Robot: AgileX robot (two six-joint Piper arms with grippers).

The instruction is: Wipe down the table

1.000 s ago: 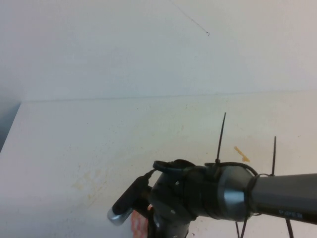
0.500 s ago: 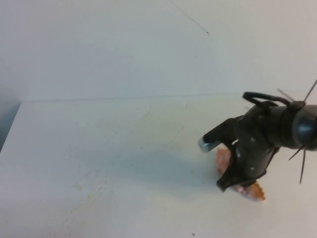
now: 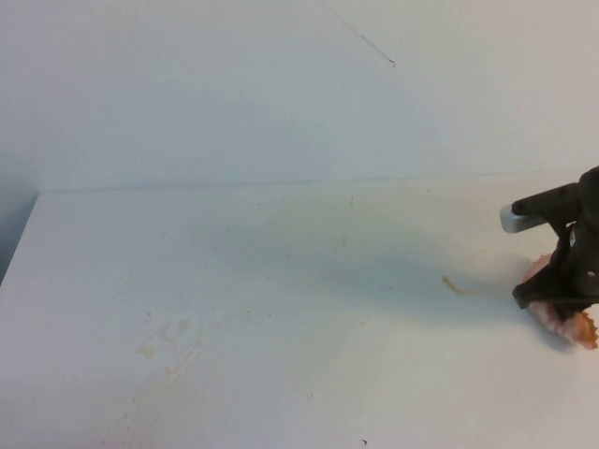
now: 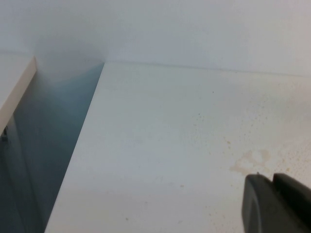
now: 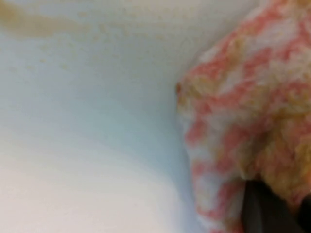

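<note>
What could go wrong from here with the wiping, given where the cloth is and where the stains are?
1. The right gripper presses the cloth down at the table's far right; the orange streak just left of it could get skipped.
2. The yellowish stains lie far to the left, possibly a long stretch for that arm; the left gripper near them holds no cloth.
3. The cloth already looks yellowed in the right wrist view, so it may smear.

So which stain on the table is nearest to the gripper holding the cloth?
The short orange streak, just left of the right gripper and its cloth. The pale blotches lie far left, by the left gripper.
</note>
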